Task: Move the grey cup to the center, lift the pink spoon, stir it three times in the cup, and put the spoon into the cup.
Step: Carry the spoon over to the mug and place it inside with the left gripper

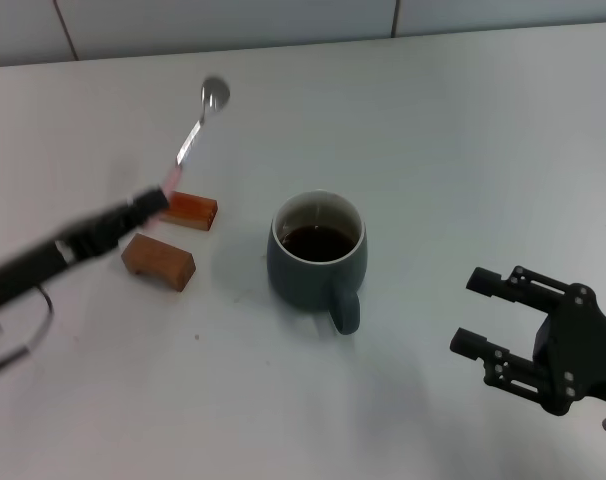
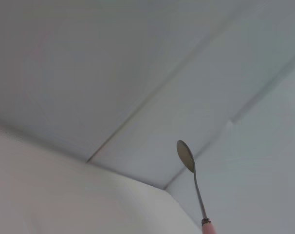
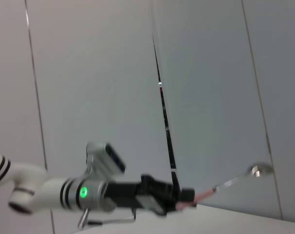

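In the head view we see the left gripper [image 1: 155,197] at the middle left of the frame, its fingers closed on the handle of the pink spoon [image 1: 198,127]. The spoon is held in the air and its metal bowl points to the upper right. The grey cup [image 1: 317,256] stands on the table [image 1: 463,150] in the center, with dark liquid inside. Two orange-brown blocks [image 1: 159,259] lie to its left. The right gripper [image 1: 478,313] hovers at the lower right with open fingers.

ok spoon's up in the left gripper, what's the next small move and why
Probably carry the pink spoon right toward the grey cup and tip its bowl down. The left gripper holds it by the handle, bowl up, well left of the cup, which holds dark liquid. The right gripper waits open nearby.
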Action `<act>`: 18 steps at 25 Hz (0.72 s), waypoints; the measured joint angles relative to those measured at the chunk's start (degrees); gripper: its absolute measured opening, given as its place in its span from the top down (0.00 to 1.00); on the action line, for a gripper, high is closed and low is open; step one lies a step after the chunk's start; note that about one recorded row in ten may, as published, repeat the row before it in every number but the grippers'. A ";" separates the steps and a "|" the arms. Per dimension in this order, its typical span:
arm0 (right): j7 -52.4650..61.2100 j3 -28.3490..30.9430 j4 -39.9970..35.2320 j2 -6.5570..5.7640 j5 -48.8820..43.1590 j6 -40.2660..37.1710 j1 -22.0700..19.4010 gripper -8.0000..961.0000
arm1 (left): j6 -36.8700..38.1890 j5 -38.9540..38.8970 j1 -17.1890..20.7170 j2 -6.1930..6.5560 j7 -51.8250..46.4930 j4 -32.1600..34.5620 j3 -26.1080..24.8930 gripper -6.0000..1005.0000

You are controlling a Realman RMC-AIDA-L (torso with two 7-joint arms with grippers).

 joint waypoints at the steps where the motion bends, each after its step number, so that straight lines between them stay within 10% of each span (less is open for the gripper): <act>1: 0.00 0.12 -0.03 0.00 0.12 0.05 0.00 0.30 | -0.22 2.39 0.37 0.47 -1.67 5.39 -0.33 0.87; 9: -0.01 0.97 -0.66 0.00 0.45 0.83 -0.08 0.30 | -0.87 23.51 1.36 -0.17 -14.20 44.05 -6.42 0.87; 18: -0.01 1.77 -0.66 0.00 0.47 1.68 -0.34 0.30 | 4.37 37.93 -2.32 -0.56 -22.59 66.91 -6.55 0.87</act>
